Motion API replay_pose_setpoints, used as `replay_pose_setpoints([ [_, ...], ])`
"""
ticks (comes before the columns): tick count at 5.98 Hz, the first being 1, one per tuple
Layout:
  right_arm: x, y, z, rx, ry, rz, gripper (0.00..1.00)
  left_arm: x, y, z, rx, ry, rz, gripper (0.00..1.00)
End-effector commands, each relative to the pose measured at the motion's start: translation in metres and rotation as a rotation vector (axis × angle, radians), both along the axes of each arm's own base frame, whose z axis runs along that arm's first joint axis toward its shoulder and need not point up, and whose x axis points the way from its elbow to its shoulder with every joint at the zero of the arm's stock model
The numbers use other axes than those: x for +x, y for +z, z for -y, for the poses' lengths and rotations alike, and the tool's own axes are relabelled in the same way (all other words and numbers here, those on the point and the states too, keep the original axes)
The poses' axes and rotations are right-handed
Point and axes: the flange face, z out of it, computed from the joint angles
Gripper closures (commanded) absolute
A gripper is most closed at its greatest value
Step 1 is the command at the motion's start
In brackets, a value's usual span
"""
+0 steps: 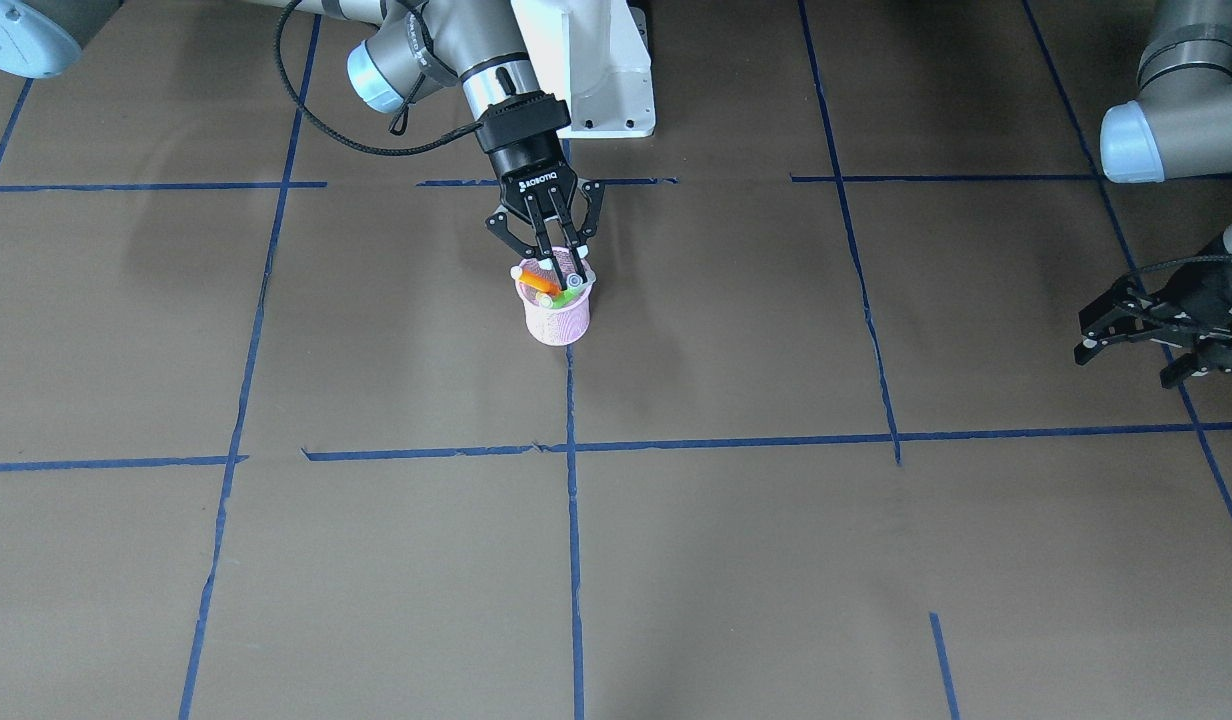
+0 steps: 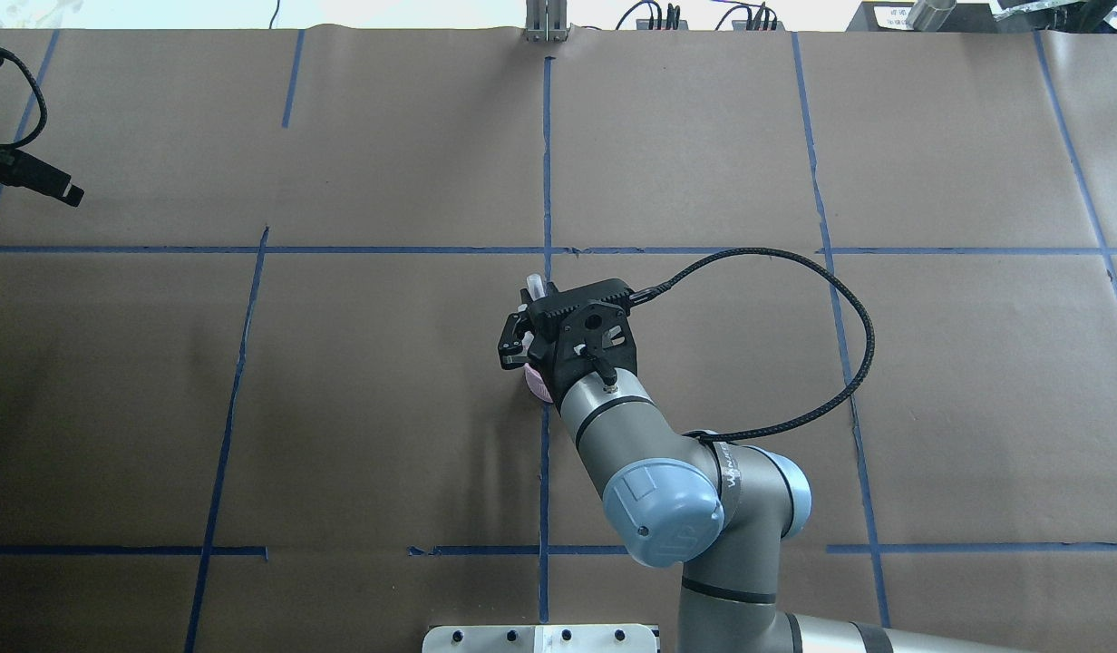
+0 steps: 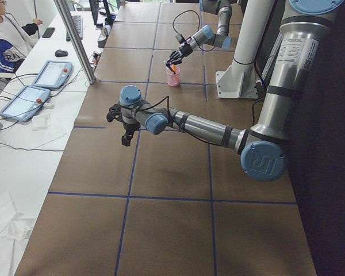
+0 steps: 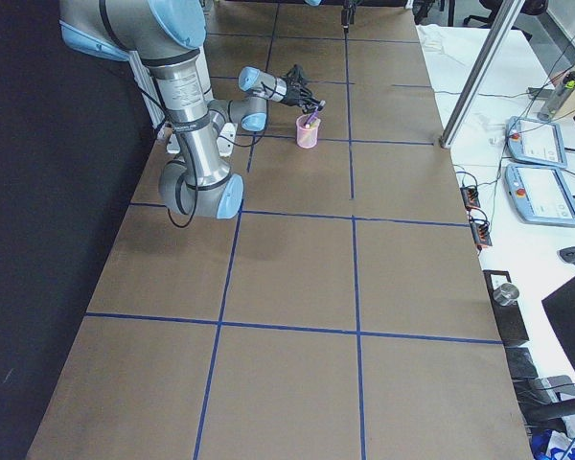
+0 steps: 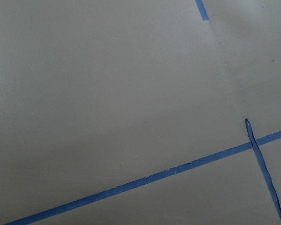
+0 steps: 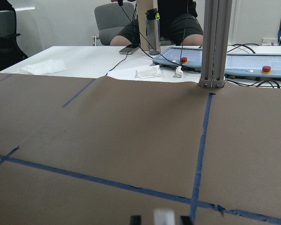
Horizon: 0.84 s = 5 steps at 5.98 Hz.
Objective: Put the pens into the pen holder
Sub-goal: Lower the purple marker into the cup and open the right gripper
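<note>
The pink mesh pen holder (image 1: 558,320) stands upright near the table's middle, on a blue tape line. An orange pen (image 1: 536,282) and a green pen (image 1: 561,297) stick out of its top. My right gripper (image 1: 562,270) points down into its mouth with its fingers close together on a third pen. That pen shows purple in the exterior right view (image 4: 311,121), and its pale cap (image 6: 166,216) shows between the fingertips in the right wrist view. My left gripper (image 1: 1084,338) is open and empty, well above the table, far to the side.
The white robot base mount (image 1: 601,70) stands just behind the pen holder. Blue tape lines (image 1: 574,560) cross the brown paper table. An aluminium post (image 6: 213,42) and the operators' desk with tablets (image 6: 234,58) lie beyond the far edge.
</note>
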Motion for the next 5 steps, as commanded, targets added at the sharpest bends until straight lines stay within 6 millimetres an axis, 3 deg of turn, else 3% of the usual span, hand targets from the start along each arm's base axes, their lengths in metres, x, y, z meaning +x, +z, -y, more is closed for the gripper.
replay_pose_setpoints([
  [1,0.005,0.000,-0.002,0.011,-0.005,0.039,0.00,0.001,-0.002,0.001,0.001,0.001,-0.001,0.00],
  [2,0.010,-0.008,-0.002,0.010,-0.052,0.056,0.00,0.001,-0.003,0.001,-0.001,0.002,-0.001,0.00],
  [3,0.038,-0.026,0.013,0.005,-0.133,0.101,0.00,-0.002,-0.001,0.001,-0.002,-0.002,-0.001,0.00],
  [5,0.107,-0.031,0.057,-0.067,-0.235,0.046,0.00,-0.003,0.000,0.002,0.004,0.006,0.005,0.00],
])
